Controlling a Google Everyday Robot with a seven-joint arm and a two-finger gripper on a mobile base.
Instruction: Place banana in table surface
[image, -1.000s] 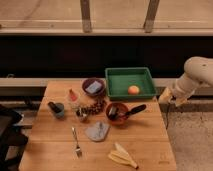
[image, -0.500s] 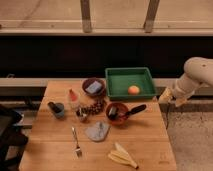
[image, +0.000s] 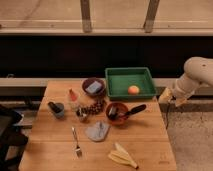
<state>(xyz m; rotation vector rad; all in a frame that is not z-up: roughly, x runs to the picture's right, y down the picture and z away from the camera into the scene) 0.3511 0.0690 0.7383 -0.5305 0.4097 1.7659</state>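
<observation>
As before — hand (image: 170, 96) beyond table surface (image: 145, 137) edge, banana (image: 123, 156) unmoved.

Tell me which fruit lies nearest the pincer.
The round orange fruit in the green tray, close to the pincer, which is just past the table's edge by the tray. The banana lies farther off on the table surface near its front edge.

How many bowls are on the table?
2. A purple bowl sits left of the green tray; a red-brown bowl holding a dark utensil sits in front of the tray. None appears hidden. The hand hangs beyond the table surface's right edge.
</observation>
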